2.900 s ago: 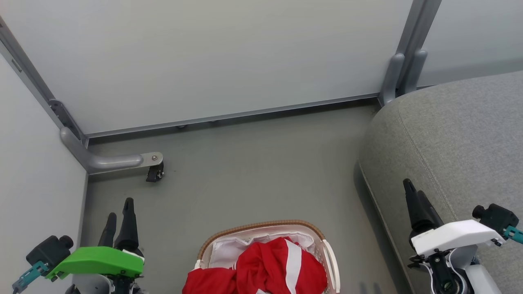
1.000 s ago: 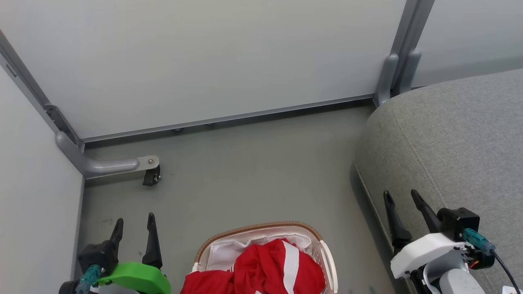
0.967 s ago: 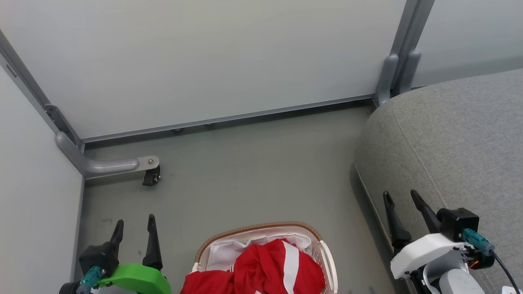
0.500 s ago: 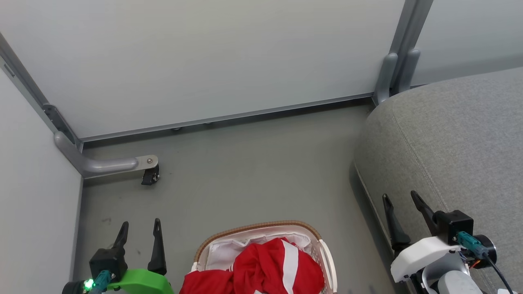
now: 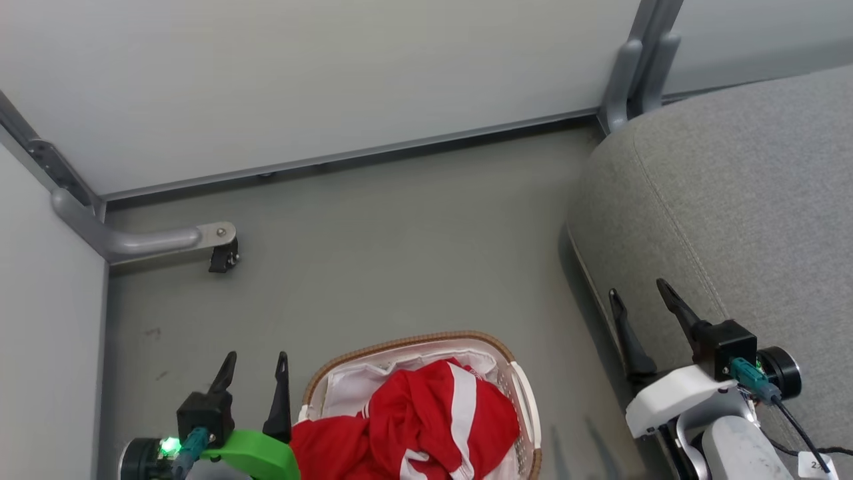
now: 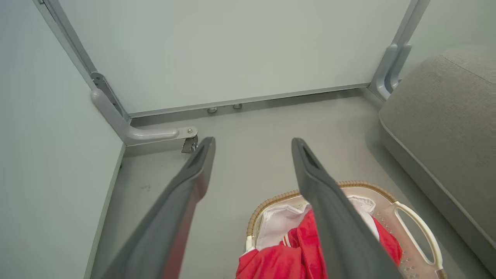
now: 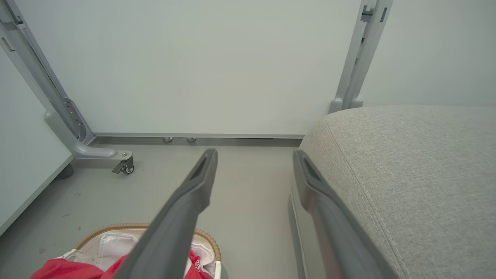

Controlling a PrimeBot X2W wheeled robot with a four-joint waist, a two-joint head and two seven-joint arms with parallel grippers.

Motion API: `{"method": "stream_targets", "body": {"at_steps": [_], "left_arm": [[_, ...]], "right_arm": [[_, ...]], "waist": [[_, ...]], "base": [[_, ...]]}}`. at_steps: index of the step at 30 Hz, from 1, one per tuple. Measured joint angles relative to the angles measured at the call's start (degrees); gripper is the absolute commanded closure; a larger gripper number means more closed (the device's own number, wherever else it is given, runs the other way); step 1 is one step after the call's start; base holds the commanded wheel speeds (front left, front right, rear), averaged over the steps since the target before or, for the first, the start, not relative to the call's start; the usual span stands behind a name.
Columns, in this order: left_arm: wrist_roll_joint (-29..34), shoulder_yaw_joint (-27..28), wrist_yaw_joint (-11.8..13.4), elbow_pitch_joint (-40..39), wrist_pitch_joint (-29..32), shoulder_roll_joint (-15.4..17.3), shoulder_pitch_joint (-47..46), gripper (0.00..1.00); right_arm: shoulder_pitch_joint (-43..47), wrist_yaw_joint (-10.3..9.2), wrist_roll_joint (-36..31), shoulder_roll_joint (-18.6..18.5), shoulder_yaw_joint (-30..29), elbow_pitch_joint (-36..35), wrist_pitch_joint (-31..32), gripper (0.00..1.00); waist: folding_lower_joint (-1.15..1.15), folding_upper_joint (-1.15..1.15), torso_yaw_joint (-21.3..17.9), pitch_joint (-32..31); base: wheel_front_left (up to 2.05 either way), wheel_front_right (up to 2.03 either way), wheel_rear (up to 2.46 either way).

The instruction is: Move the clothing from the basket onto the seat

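Arms set, laundry untouched: my head camera has tipped down in the last half second, so more of the oval white perforated plastic basket with its brown woven rim (image 5: 400, 340) shows at the near edge of the grey floor (image 5: 400, 233). The bright red thin sports garment with white stripes (image 5: 413, 427) lies heaped inside it, lapping over the left rim. Over the past three seconds both wrists have rolled round. The left pincer (image 5: 257, 360) and the right pincer (image 5: 636, 290) now each show two long dark fingers spread wide, with nothing between them. Even allowing for the camera's shift, the left pincer stands closer to the basket than it did, just left of the rim. The right pincer hangs at the near left edge of the large grey fabric sofa cushion (image 5: 733, 200), well right of the basket. I read this as the end of the set-up and the start of the reach. No cloth has been gripped, the garment has yet to leave the basket, and the left arm looks best placed to go in first.
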Motion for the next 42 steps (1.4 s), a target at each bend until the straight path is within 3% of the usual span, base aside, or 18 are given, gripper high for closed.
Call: {"method": "stream_targets", "body": {"at_steps": [11,24,42], "left_arm": [[0.5,-3.6,-0.8,4.6,-0.3,0.3,-8.6,0.00],[-0.6,-15.9,-0.8,12.8,-0.3,6.2,-18.6,0.00],[-6.6,-23.8,-0.8,37.1,-0.3,6.0,-31.1,0.00]], "right_arm": [[-6.0,0.01,1.6,0.0,2.4,-3.7,-0.2,0.00],[-10.3,0.01,3.9,-0.1,4.6,-7.2,-0.3,0.00],[-13.0,0.01,5.1,-0.1,7.6,-8.5,-0.3,0.00]], "waist": [[0.00,0.00,-2.6,9.6],[0.00,0.00,-6.6,22.0],[0.01,0.00,-11.1,34.6]], "base": [[0.00,0.00,0.00],[0.00,0.00,0.00],[0.00,0.00,0.00]]}}
